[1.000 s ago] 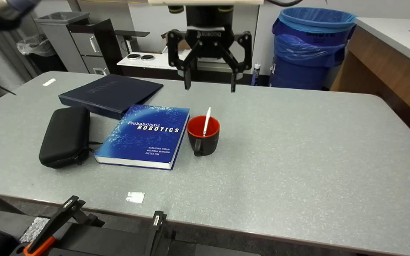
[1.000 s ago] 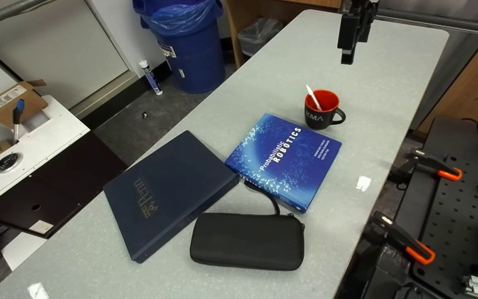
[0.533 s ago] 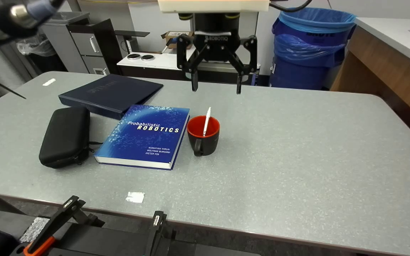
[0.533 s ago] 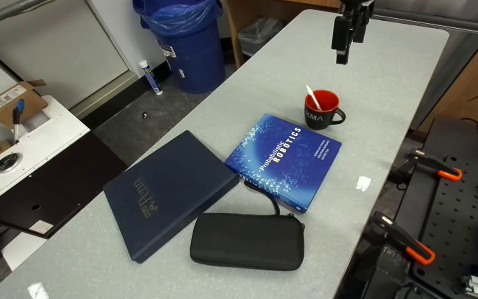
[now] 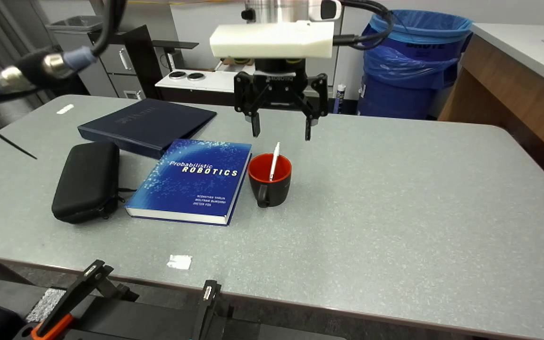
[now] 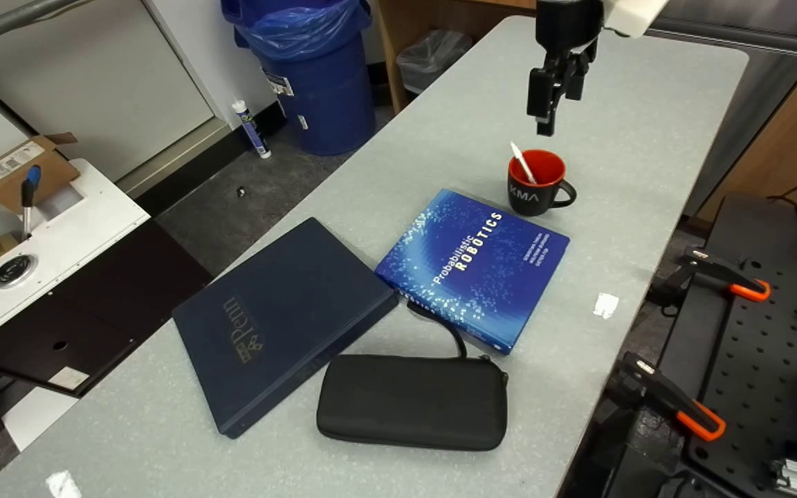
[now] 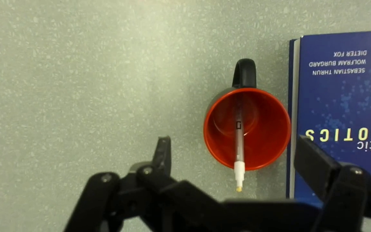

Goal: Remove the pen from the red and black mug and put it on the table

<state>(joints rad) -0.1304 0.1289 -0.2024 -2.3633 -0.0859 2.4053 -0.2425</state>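
The white pen [image 7: 239, 145] rests in the red and black mug [image 6: 540, 197], which sits on the desk [image 5: 418, 212] between the long edge by the clamps [image 6: 672, 393] and the long edge by the blue bin [image 6: 322, 90]. Your gripper [image 5: 281, 137] is spread wide above it, fingers [image 5: 308, 130] to either side of the mug's mouth in the wrist view, holding nothing and touching neither mug nor pen. The pen leans: its lower end is inside, toward the handle [image 7: 246, 72], and its upper end pokes out over the opposite rim, pointing at the bin-side edge, so its long axis runs across the desk's width. Your arm [image 5: 281, 10] hangs over the desk, the fingers aimed down and spaced along the long edges. Just beside the mug lies the blue Probabilistic Robotics book [image 5: 189, 182]; past it are a dark blue binder [image 6: 281, 318], close to the bin-side edge, and a black case [image 6: 412, 401], nearer the clamp-side edge
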